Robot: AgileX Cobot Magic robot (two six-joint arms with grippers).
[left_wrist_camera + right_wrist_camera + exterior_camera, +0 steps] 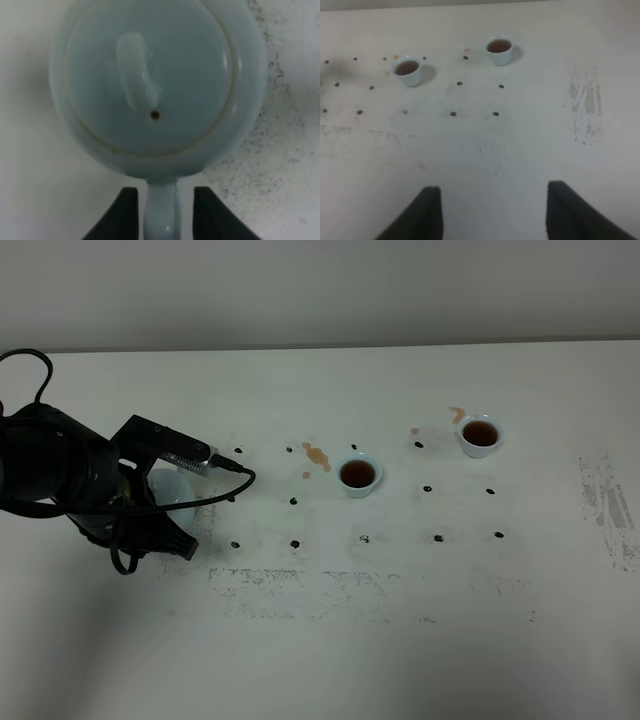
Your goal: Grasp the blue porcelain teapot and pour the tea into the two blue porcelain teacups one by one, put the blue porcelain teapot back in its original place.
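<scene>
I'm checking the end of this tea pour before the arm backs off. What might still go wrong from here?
1. The left gripper has a finger on each side of the blue porcelain teapot's handle; a skewed retreat may drag or tip the pot.
2. Both teacups, the nearer and the farther, hold tea and stand in the open, so any sweep across the table could knock them, adding to the spilled tea.

White tabletop [400, 640] fills most of the view, scuffed grey along the front and at the right edge. Small dark marks [427, 488] dot it in rows. Plain pale wall [320, 290] behind. Light even, diffuse.
</scene>
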